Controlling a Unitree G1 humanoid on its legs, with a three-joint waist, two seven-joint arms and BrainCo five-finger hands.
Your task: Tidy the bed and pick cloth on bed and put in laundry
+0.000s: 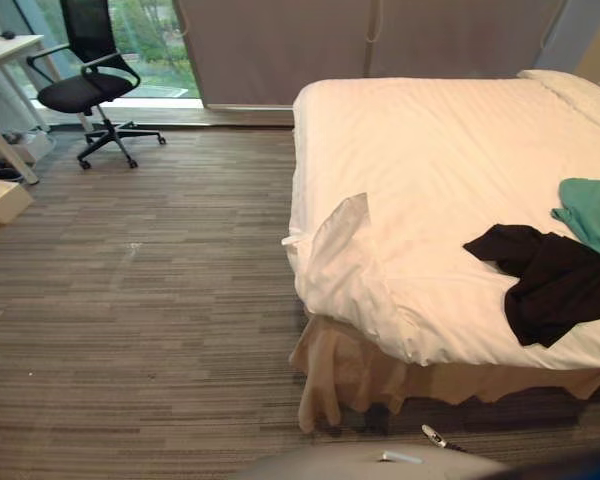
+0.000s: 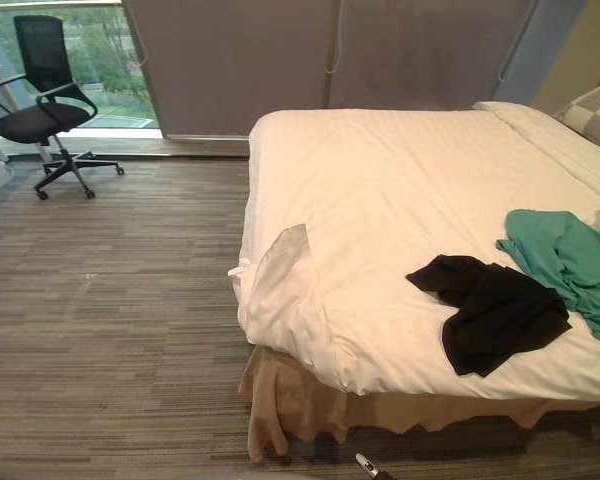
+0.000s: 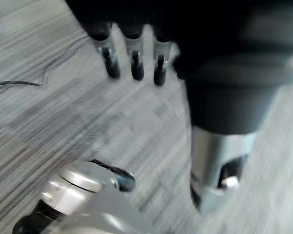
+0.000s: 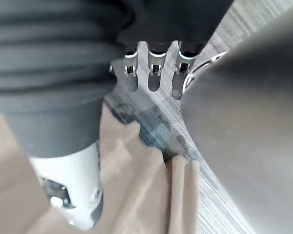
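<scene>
While left hand [image 3: 134, 61] and right hand [image 4: 155, 73] hang empty, loose-fingered, crumpled black cloth [image 2: 495, 312] lies beside teal cloth [image 2: 570, 260] on the bed [image 2: 380, 190].

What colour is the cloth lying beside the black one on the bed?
The cloth is teal green; the right eye view shows it best.
</scene>
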